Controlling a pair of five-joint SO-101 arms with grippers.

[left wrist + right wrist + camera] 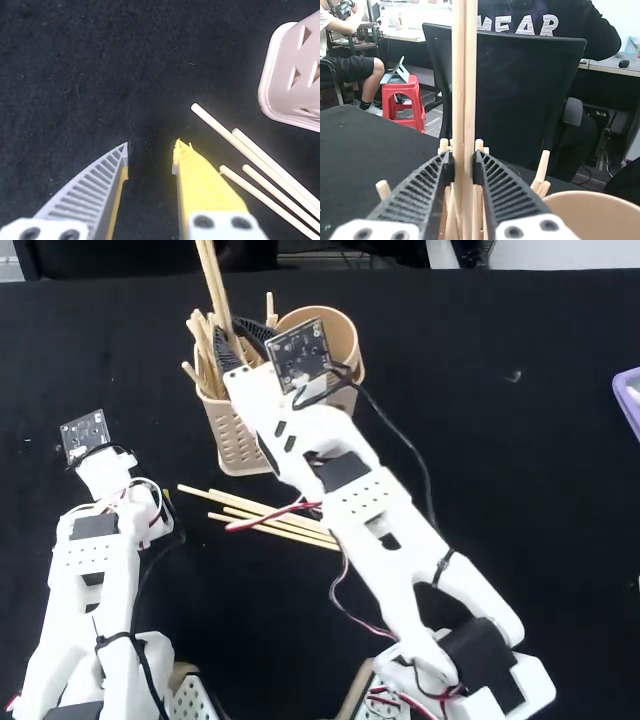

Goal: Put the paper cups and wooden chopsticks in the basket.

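Note:
A beige slotted basket (pixel 238 440) stands at the back middle of the table, holding several wooden chopsticks (pixel 205 345) and a paper cup (pixel 340 335). My right gripper (pixel 462 167) sits just above the basket, shut on a pair of upright chopsticks (pixel 462 75) that rise above the basket (pixel 213 285). The cup rim (pixel 590 210) is beside them. Several loose chopsticks (pixel 270 515) lie flat on the black cloth in front of the basket. My left gripper (pixel 150 147) is open, low over the cloth, beside the near ends of those chopsticks (pixel 240 150), with nothing between its fingers.
The basket's bottom corner (pixel 292 75) is close to my left gripper. A purple object (pixel 630 400) lies at the table's right edge. The right arm (pixel 390 540) stretches over the loose chopsticks. Beyond the table's far edge stand a dark chair (pixel 510 75) and a red stool (pixel 402 97).

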